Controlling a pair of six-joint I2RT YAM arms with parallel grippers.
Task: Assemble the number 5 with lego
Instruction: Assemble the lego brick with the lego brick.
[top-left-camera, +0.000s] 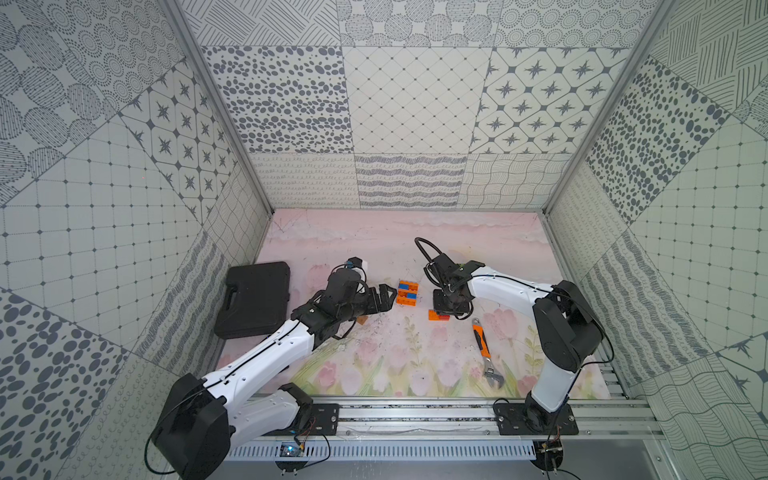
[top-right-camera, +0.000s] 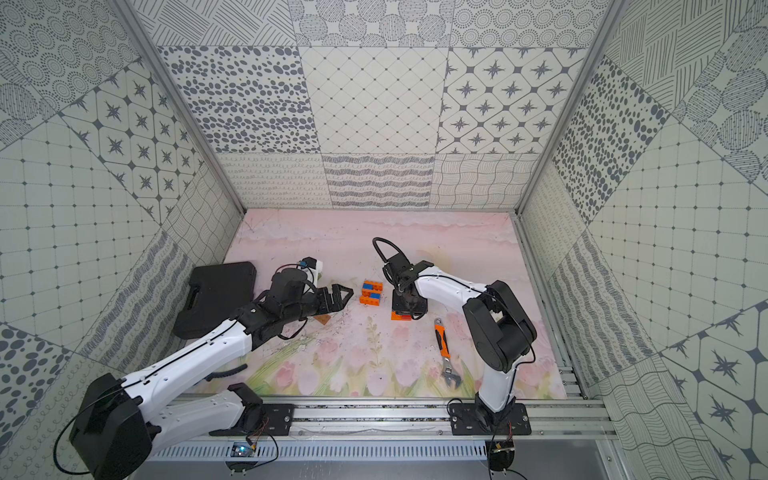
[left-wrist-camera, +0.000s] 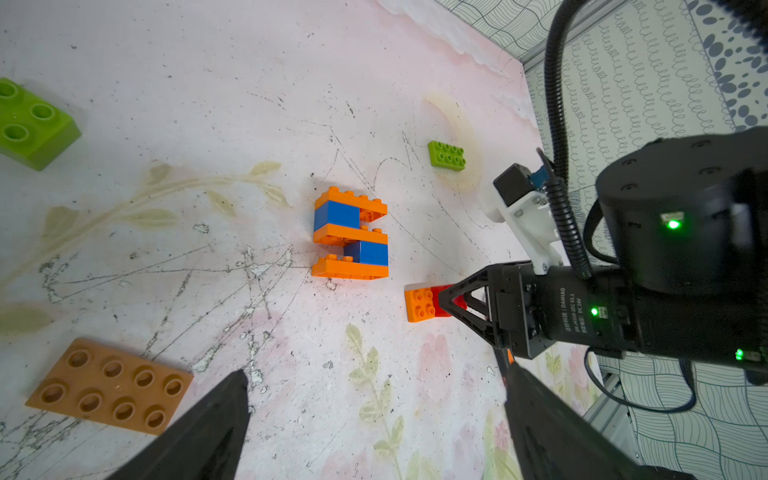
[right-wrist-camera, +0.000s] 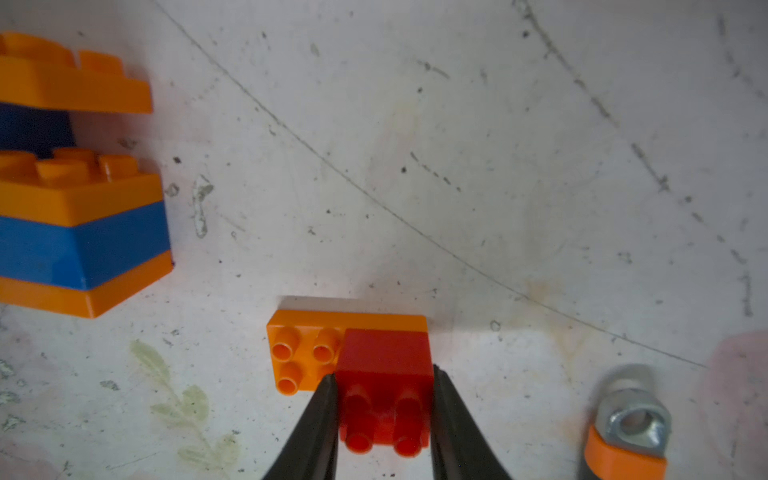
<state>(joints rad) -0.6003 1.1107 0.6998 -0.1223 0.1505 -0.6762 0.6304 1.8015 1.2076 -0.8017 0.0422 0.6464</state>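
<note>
Right pincer (right-wrist-camera: 384, 399) clamped on red brick (right-wrist-camera: 384, 365); left pincer (left-wrist-camera: 374, 432) gaping, empty.
Best pressed squarely onto orange brick (right-wrist-camera: 305, 353), beside the orange-blue stack (left-wrist-camera: 350, 232).

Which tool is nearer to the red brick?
Right. The right tool is shut on the red brick; the left tool is open, beyond the orange-and-blue stack.

Left claw (left-wrist-camera: 374, 415) agape, right claw (right-wrist-camera: 384, 399) clamped
</note>
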